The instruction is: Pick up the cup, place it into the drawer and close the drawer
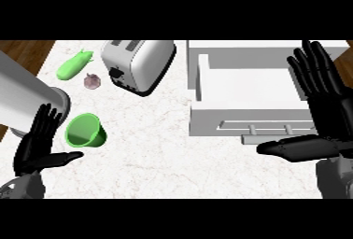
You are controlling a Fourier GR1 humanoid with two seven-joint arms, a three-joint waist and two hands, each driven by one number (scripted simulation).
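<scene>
A green cup (85, 130) stands upright on the marble counter at the left, its mouth facing up. Just left of it my left hand (36, 144) is open, fingers straight up and thumb pointing toward the cup, a small gap between them. The white drawer (248, 91) stands pulled open at the right, its inside bare, its handle (272, 129) on the near front. My right hand (324, 107) is open over the drawer's right side, fingers straight, thumb stretched left just below the handle.
A silver toaster (138, 63) sits at the back centre. A green cucumber-like vegetable (74, 64) and a small purplish garlic (92, 81) lie left of it. A large grey cylinder (27, 100) stands at the far left, close behind my left hand.
</scene>
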